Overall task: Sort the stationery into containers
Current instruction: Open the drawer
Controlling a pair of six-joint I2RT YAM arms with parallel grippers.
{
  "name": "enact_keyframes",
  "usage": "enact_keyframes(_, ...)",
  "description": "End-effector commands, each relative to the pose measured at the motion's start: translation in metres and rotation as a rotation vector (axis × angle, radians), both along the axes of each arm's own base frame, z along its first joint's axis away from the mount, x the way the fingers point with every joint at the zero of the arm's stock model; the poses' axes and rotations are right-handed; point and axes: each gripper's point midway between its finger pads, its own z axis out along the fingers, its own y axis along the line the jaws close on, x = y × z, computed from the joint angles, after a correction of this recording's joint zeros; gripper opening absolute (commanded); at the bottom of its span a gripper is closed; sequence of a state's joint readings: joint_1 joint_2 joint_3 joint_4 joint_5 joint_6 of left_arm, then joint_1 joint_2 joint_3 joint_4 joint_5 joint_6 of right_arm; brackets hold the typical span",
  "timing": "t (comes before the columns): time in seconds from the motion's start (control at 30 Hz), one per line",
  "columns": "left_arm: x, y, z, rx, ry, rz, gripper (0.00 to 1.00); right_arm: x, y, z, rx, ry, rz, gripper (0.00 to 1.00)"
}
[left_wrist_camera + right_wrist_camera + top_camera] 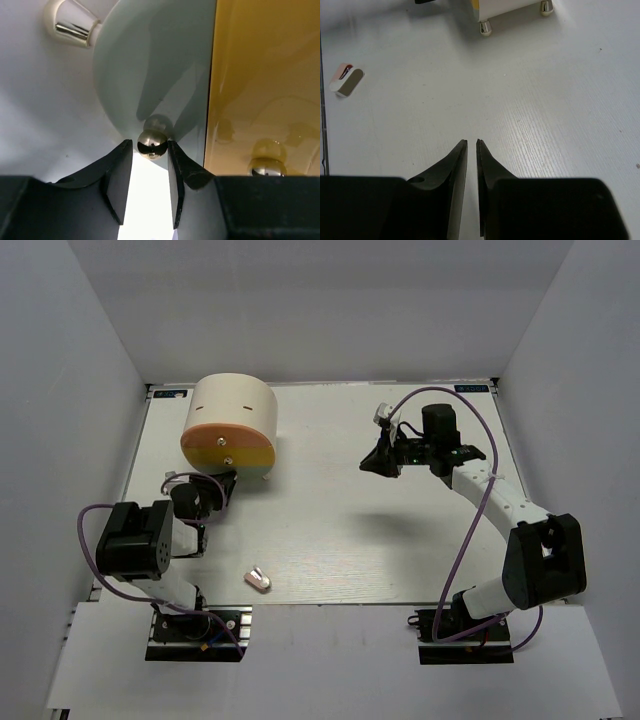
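The cream cylindrical box (235,410) lies at the back left, its orange-yellow round face (228,448) turned toward me. My left gripper (213,487) is at the lower edge of that face. In the left wrist view its fingers (120,170) sit either side of a small shiny knob (152,144) on a pale section, closing on it. A yellow section (265,75) with a second knob (264,169) lies to the right. A small pink-white eraser (259,580) lies near the front edge; it also shows in the right wrist view (346,80). My right gripper (378,462) is shut and empty above the table. No pens or markers show.
The box's metal feet show in the right wrist view (485,27) and in the left wrist view (70,25). White walls close the table on three sides. The right arm's cable (470,530) loops over the right side.
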State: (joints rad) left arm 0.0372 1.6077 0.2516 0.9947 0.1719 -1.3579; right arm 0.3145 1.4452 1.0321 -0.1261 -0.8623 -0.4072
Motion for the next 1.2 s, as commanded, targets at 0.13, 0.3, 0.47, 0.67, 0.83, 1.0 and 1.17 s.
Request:
enact_keyframes(0.13,0.01,0.001,0.007,0.024,-0.069,0.001,0.43,0.002,-0.001,0.002,-0.003,-0.018,0.004,0.19)
enact_keyframes(0.3,0.009,0.001,0.006,0.024,-0.071,0.001,0.38,0.004,0.0,-0.001,-0.006,-0.008,0.006,0.19)
enact_keyframes(0.47,0.009,0.001,0.006,0.024,-0.071,0.001,0.24,0.006,0.001,0.0,-0.006,-0.009,0.006,0.19)
enact_keyframes(0.67,-0.003,0.001,0.005,0.024,-0.071,0.001,0.15,0.005,0.001,0.0,-0.01,-0.02,0.014,0.19)
enact_keyframes(0.83,-0.026,-0.003,-0.003,0.023,-0.045,-0.008,0.14,0.002,0.001,-0.001,-0.01,-0.015,0.02,0.19)
enact_keyframes(1.0,-0.044,-0.005,-0.002,0.021,-0.048,-0.017,0.14,-0.002,0.003,-0.003,-0.005,-0.009,0.038,0.2)
enact_keyframes(1.17,-0.054,-0.005,-0.002,0.029,-0.039,-0.02,0.47,-0.018,0.008,-0.005,-0.009,0.005,0.123,0.37)
